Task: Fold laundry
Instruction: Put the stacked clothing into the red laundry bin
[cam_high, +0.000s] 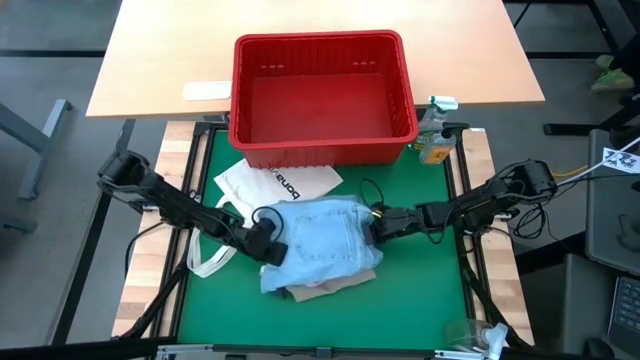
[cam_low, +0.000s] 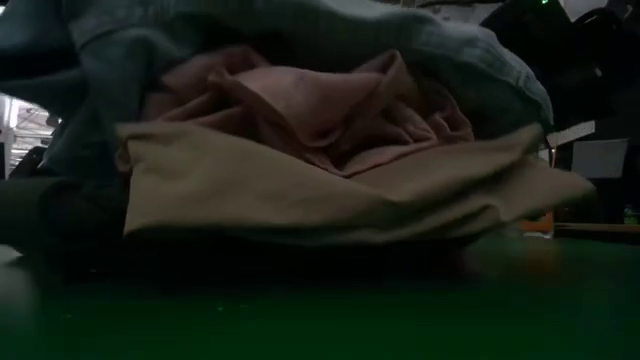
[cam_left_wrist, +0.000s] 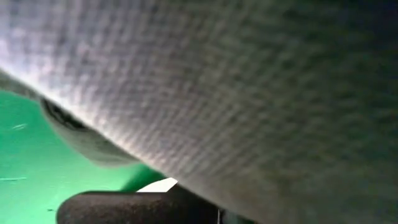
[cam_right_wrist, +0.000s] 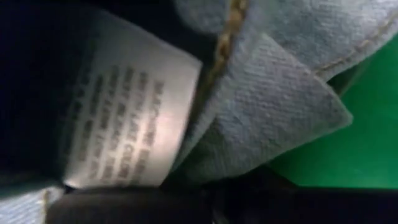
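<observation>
The light blue denim jeans (cam_high: 325, 235) lie on top of a pile on the green mat. The low view shows the mottled pink top (cam_low: 320, 110) under them and the beige trousers (cam_low: 330, 190) at the bottom, resting on the mat. My left gripper (cam_high: 272, 250) is at the jeans' left edge, shut on the denim. My right gripper (cam_high: 378, 226) is at their right edge, shut on the denim beside a white care label (cam_right_wrist: 130, 130). The green top and the socks do not show. My left gripper holds the jeans at their left edge (cam_high: 285, 250), coming at a downward slant from the table's left. Denim (cam_left_wrist: 249, 93) fills its wrist view above one finger (cam_left_wrist: 124, 208), hiding the place of contact. The jeans lie on the pile. My right gripper holds the jeans at their right edge (cam_high: 366, 228), coming at a downward slant from the table's right. Folded denim (cam_right_wrist: 267, 118) and the care label sit right above one finger (cam_right_wrist: 137, 208); how many layers I cannot tell. The jeans rest on the pile.
A red plastic basket (cam_high: 322, 95) stands at the mat's far edge. A white tote bag (cam_high: 280, 182) lies between the basket and the pile, its strap (cam_high: 210, 262) to the left of my left gripper. A bottle (cam_high: 435, 140) stands at the far right corner.
</observation>
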